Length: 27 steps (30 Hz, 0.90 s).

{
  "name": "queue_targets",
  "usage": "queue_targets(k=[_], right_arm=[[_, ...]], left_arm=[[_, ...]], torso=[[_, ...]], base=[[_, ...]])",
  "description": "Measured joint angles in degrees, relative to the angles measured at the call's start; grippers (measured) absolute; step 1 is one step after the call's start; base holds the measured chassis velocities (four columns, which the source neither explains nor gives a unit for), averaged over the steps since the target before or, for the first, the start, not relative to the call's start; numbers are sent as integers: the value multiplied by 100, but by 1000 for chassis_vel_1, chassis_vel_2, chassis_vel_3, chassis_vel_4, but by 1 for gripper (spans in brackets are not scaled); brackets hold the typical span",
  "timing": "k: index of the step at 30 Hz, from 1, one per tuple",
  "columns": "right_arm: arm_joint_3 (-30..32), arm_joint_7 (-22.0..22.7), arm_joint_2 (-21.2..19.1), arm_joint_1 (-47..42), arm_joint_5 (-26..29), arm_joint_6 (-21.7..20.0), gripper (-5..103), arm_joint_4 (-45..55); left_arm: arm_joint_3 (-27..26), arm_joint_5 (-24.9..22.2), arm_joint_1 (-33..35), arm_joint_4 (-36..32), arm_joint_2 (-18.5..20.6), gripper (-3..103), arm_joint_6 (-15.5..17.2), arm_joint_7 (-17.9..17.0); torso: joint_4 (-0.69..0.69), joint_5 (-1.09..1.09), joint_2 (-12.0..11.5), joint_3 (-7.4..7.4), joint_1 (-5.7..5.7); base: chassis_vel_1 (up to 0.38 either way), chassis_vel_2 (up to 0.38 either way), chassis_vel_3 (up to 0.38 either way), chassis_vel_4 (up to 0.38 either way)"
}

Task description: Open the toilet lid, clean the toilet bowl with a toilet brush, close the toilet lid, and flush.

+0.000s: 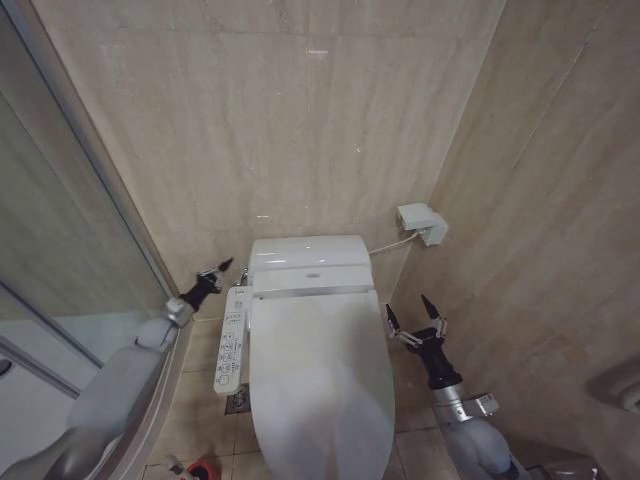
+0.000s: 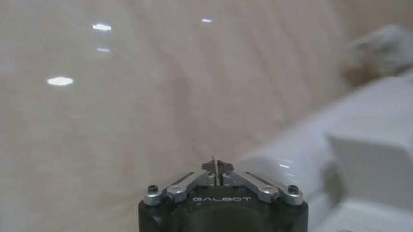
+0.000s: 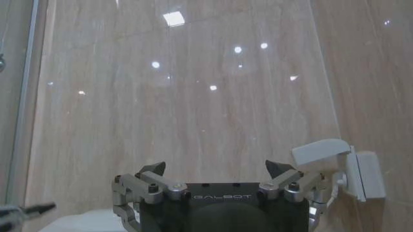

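Beige stone tiles line the 2 walls meeting behind the toilet, whose toilet lid point(image 1: 320, 385) lies closed and flat over the bowl. Left of the tank, the left end effector point(image 1: 218, 272) hovers with its fingers pressed together, above the control panel point(image 1: 232, 340). Right of the lid, the right end effector point(image 1: 412, 318) is spread wide, holding nothing. Near the floor at left sits the red brush holder point(image 1: 203, 469).
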Motion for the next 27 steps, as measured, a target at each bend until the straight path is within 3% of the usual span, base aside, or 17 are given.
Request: queue_targets(k=[1, 2, 3, 7, 8, 9, 10, 12, 13, 15, 16, 17, 19, 21, 23, 24, 27], right_arm=[[-5, -2, 6, 11, -2, 2, 100, -27], [-5, -2, 6, 11, -2, 2, 100, -27], [-10, -2, 11, 20, -2, 3, 100, -53], [-6, 33, 40, 22, 2, 4, 100, -82], [-6, 33, 40, 22, 2, 4, 100, -82], [26, 44, 58, -1, 1, 4, 100, -80], [99, 51, 81, -48, -1, 4, 100, -62], [288, 84, 135, -149, -2, 5, 100, -11], [288, 84, 135, -149, -2, 5, 100, -11], [409, 124, 160, -168, -7, 5, 100, 9], [409, 124, 160, -168, -7, 5, 100, 9], [460, 145, 171, -176, -13, 3, 100, 17], [517, 176, 183, -186, -30, -3, 100, 41], [616, 267, 213, -208, -70, -24, 100, 79], [672, 329, 224, -222, -86, -43, 100, 111], [702, 348, 227, -233, -95, -53, 100, 143], [739, 356, 232, -258, -116, -71, 100, 231]], left_arm=[[-42, -72, 156, -279, 64, 0, 96, -303], [-42, -72, 156, -279, 64, 0, 96, -303], [-91, -220, 370, -684, 145, 12, 267, -690], [-238, -1080, 1141, -2425, 467, 12, 1222, -1938], [-238, -1080, 1141, -2425, 467, 12, 1222, -1938], [-245, -1378, 1312, -2934, 546, 12, 1542, -2300], [-232, -1602, 1425, -3321, 608, 40, 1815, -2601], [-216, -1950, 1690, -4160, 745, 40, 2411, -3204], [-216, -1950, 1690, -4160, 745, 40, 2411, -3204], [-365, -2193, 2063, -5030, 896, 40, 2913, -3695], [-365, -2193, 2063, -5030, 896, 40, 2913, -3695], [-532, -2273, 2307, -5444, 965, 66, 3158, -3895], [-738, -2316, 2609, -5793, 1017, 66, 3341, -4040], [-1232, -2333, 3399, -6379, 1074, 66, 3603, -4188], [-1601, -2316, 3908, -6746, 1066, 66, 3655, -4213], [-1866, -2290, 4248, -7001, 1029, 93, 3664, -4211], [-2308, -2245, 4742, -7437, 901, 93, 3663, -4189]], torso=[[2, 0, 0, 0, 0], [2, 0, 0, 0, 0], [2, 2, 0, 0, -1], [0, 2, 1, 0, -1], [0, 2, 1, 0, -1], [1, 3, 1, 0, -1], [2, 4, 1, 0, -1], [-5, 2, 1, 0, -1], [-5, 2, 1, 0, -1], [-3, 4, 1, -1, -1], [-3, 4, 1, -1, -1], [-1, 5, 2, -1, -2], [-1, 5, 2, -1, -1], [3, 2, 2, -1, -2], [4, 2, 2, -1, -2], [4, 3, 2, -1, -2], [1, 3, 2, -1, -2]], base=[[0, 0, 0, 0], [0, 0, 0, 0], [0, 0, 0, 0], [0, 0, 0, 0], [0, 0, 0, 0], [0, 0, 0, 0], [0, 0, 0, 0], [0, 0, 0, 0], [0, 0, 0, 0], [0, 0, 0, 0], [0, 0, 0, 0], [0, 0, 0, 0], [0, 0, 0, 0], [0, 0, 0, 0], [0, 0, 0, 0], [0, 0, 0, 0], [0, 0, 0, 0]])
